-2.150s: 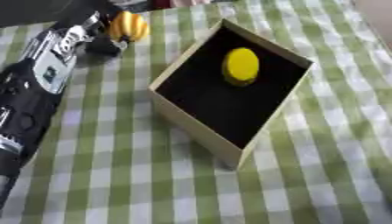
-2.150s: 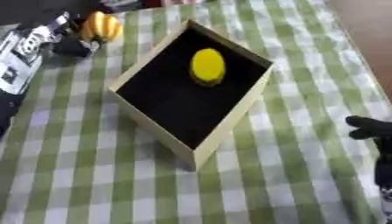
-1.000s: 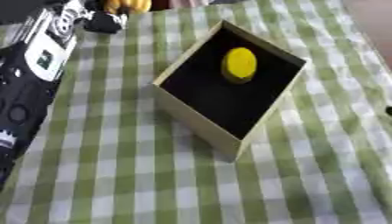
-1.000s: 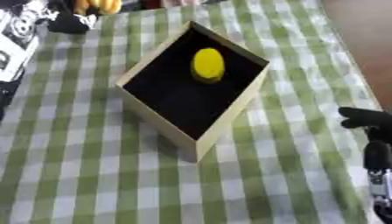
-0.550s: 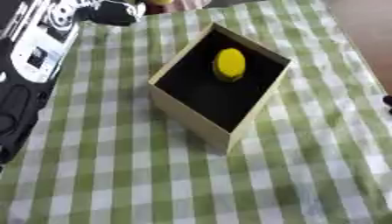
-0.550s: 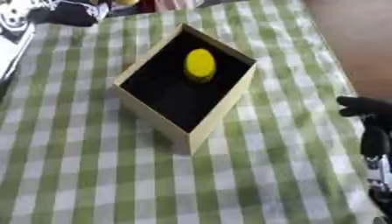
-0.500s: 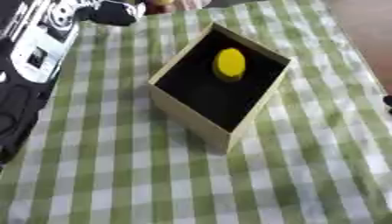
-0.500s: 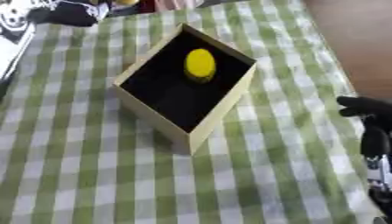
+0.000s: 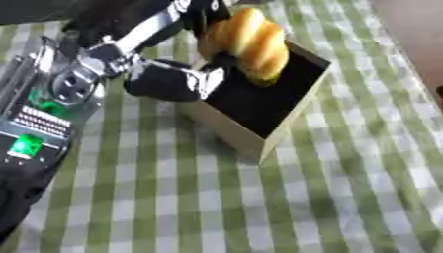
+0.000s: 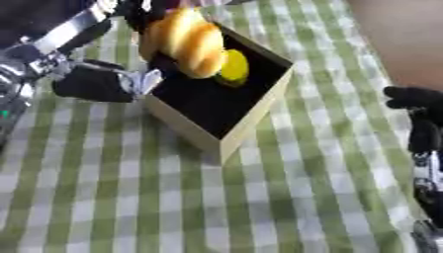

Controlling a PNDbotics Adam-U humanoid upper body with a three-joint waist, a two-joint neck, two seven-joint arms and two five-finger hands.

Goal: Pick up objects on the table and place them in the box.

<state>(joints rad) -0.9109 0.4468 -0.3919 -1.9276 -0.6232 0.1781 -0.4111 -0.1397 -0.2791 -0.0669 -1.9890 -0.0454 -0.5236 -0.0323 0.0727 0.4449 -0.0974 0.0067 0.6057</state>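
The left hand [image 9: 177, 79] reaches in from the upper left of the frame, fingers curled round a golden bread roll [image 9: 251, 42] held over the open box [image 9: 259, 143] in the upper middle; inside the box lies a yellow round object [image 10: 232, 68] on the black floor; the right hand [image 10: 420, 113] shows at the right edge, whether clenched or slack I cannot tell; a green checked cloth [image 9: 346, 197] covers the table.

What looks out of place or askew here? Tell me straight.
Nothing is spilled or damaged. The box sits cornerwise to the checked cloth, which is the only skewed thing. The left hand holds a golden bread-like piece over the box, and a yellow object already lies inside. The right hand idles at the right edge.
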